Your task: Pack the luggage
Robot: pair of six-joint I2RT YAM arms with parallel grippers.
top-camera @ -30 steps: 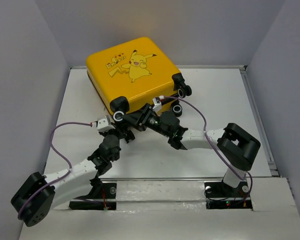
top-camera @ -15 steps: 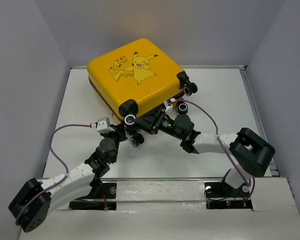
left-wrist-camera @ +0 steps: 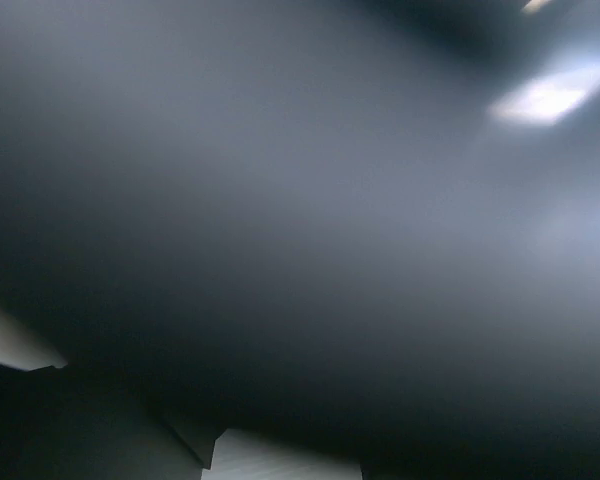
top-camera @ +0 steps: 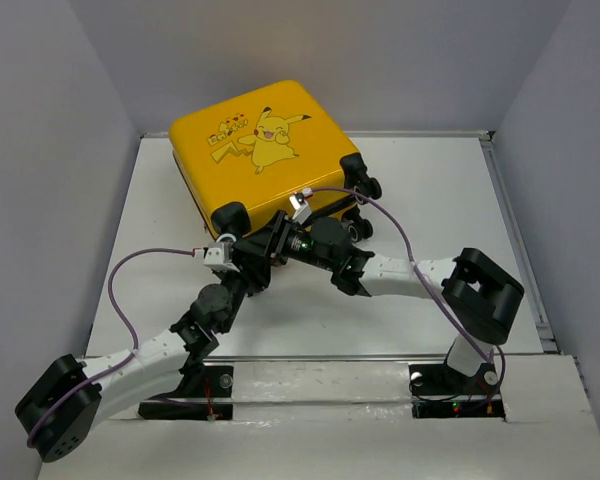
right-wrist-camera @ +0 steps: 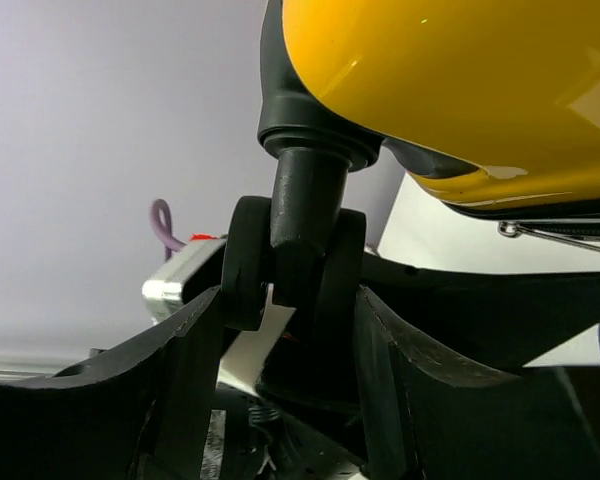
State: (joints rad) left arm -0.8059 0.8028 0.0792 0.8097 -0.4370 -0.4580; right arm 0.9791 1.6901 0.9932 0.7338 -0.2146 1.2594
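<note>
Half a second ago the luggage [top-camera: 265, 150] was raised at its near edge and sat more toward 3 o'clock. Now it is back toward 9 o'clock and its near edge looks lower. The yellow shell is closed, with the print side up. It lies at the far left part of the table [top-camera: 450, 200], and its far corner reaches past the table's far edge, close to the back wall. I think this is a step of moving or turning the closed case, not of filling it.

In the right wrist view the fingers [right-wrist-camera: 190, 360] of the right gripper [right-wrist-camera: 290, 300] stand apart, with one caster wheel [right-wrist-camera: 292, 262] between them and close on both sides. I cannot tell whether they press on it. In the top view this gripper [top-camera: 280, 240] is under the near edge of the case. The left gripper [top-camera: 248, 262] is just beside it at 8 o'clock. Its own camera shows only dark blur, so I cannot tell how its jaws stand.

The two wrists are very near each other, so there is little room between them. The left wall [top-camera: 50, 150] is near the case at 9 o'clock. Bare table shows toward 3 o'clock up to the raised rail [top-camera: 502, 200], and also toward 6 o'clock. The purple cable [top-camera: 120, 290] hangs loose at 8 o'clock and could catch.
</note>
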